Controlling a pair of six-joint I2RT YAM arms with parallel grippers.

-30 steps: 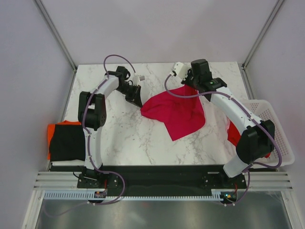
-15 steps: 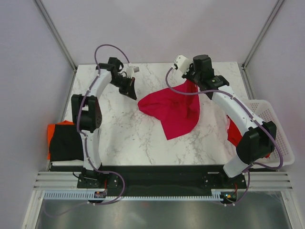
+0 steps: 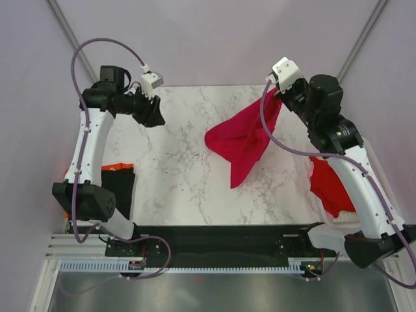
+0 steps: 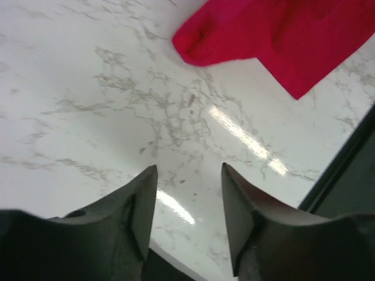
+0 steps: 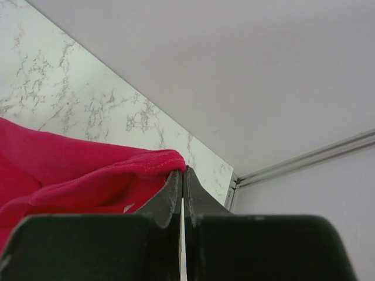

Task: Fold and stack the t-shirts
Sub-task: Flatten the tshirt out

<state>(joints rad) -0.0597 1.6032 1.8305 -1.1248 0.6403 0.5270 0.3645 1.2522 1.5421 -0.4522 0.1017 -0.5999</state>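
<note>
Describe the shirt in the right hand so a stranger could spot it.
On the marble table, look to the far right corner. A crimson-pink shirt hangs there from the right hand. Only it is lifted: the red shirt and black shirt lie at the sides.

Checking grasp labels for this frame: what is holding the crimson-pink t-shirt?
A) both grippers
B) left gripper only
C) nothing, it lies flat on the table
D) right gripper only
D: the right gripper is shut on a stitched edge of the crimson-pink t-shirt and lifts it, while the left gripper stands open and empty above the marble table.
</note>
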